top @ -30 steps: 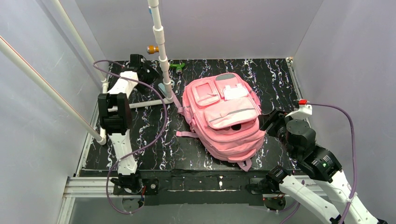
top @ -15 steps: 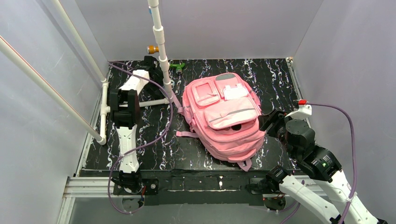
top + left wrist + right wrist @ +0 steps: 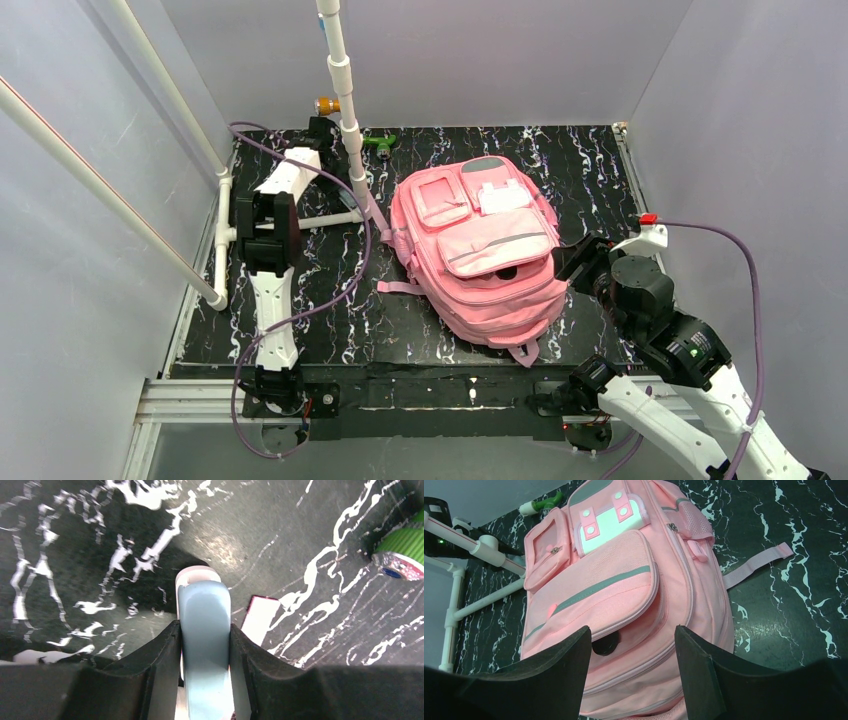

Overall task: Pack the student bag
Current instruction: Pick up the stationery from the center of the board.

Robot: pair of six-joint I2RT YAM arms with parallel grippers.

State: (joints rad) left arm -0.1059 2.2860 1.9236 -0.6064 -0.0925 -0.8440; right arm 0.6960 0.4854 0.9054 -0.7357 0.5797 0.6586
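Student bag lies mid-table, front pocket gaping. Left gripper clamps pale-blue item far left; I'd lift straight, clear of white pipe. Right gripper released beside bag, near-right.

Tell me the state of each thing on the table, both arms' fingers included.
student bag: lying flat, front up, front pocket partly open.
left fingers: shut on the light blue item.
light blue item: pinched on both sides, whether lifted cannot be told.
right fingers: open, empty, by the bag's near right side.
green item: lying loose beyond the bag, untouched.
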